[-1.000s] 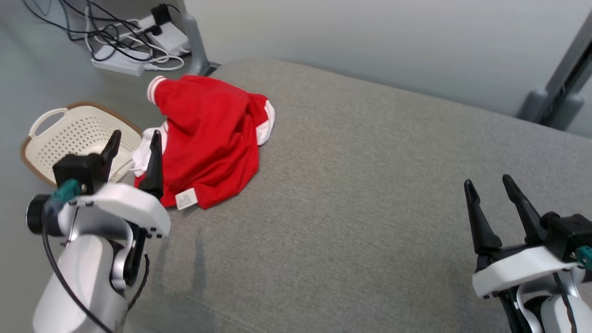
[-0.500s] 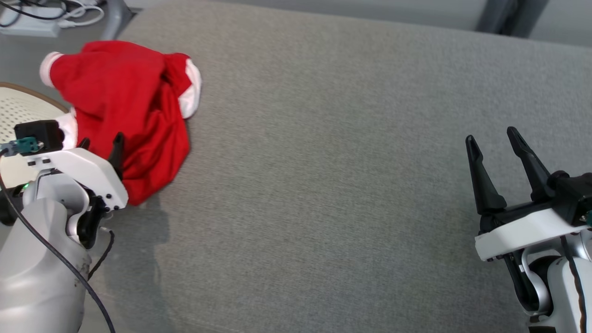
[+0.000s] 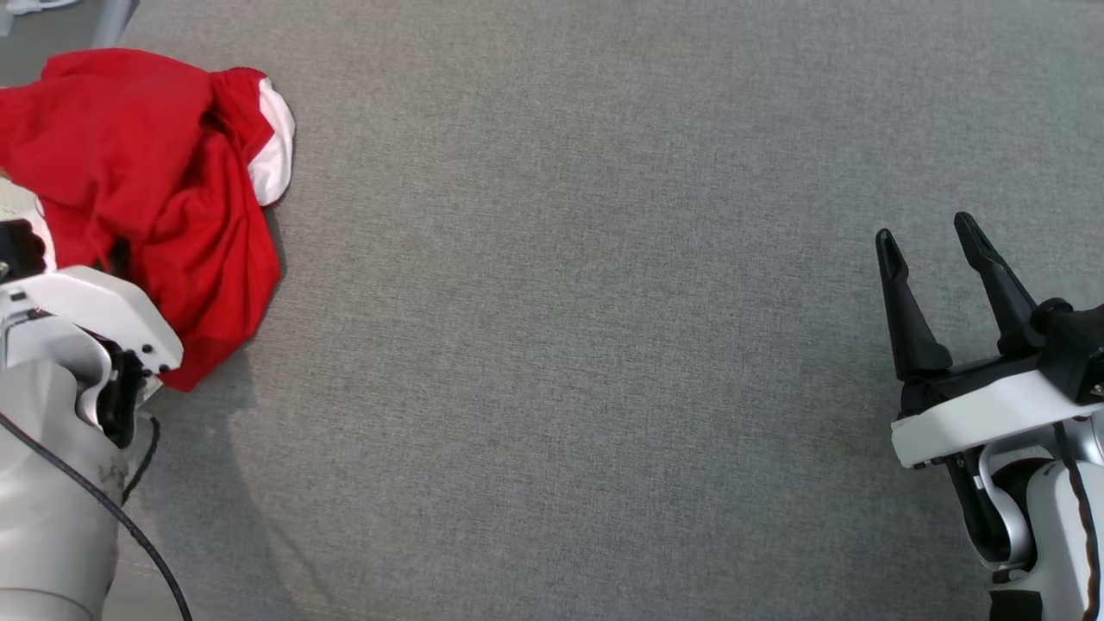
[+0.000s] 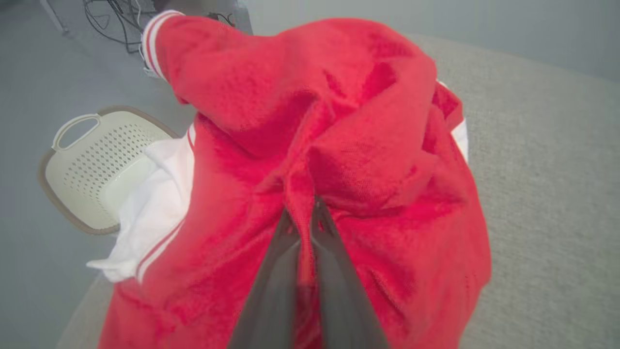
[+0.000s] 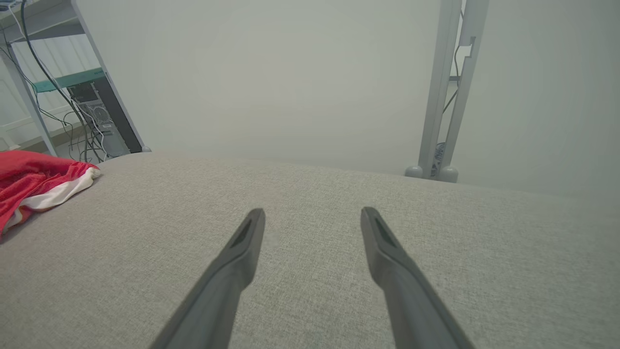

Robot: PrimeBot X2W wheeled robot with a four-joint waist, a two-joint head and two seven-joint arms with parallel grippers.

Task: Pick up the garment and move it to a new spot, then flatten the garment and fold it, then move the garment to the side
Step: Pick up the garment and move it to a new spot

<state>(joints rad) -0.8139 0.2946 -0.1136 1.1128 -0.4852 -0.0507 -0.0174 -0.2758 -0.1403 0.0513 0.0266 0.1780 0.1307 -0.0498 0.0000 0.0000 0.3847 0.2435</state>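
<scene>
Since a second ago the left pincer (image 4: 304, 215) has shut, pinching a ridge of the crumpled red knit garment (image 4: 368, 145), white-cuffed, at the left edge of the grey woven cushion (image 3: 604, 345); right pincer (image 5: 312, 211) gapes empty.

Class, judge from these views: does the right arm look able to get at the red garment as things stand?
Probably, with a long stretch: only bare grey cushion lies between the right gripper and the red garment, but the garment sits far left, pinched by the left gripper.
</scene>
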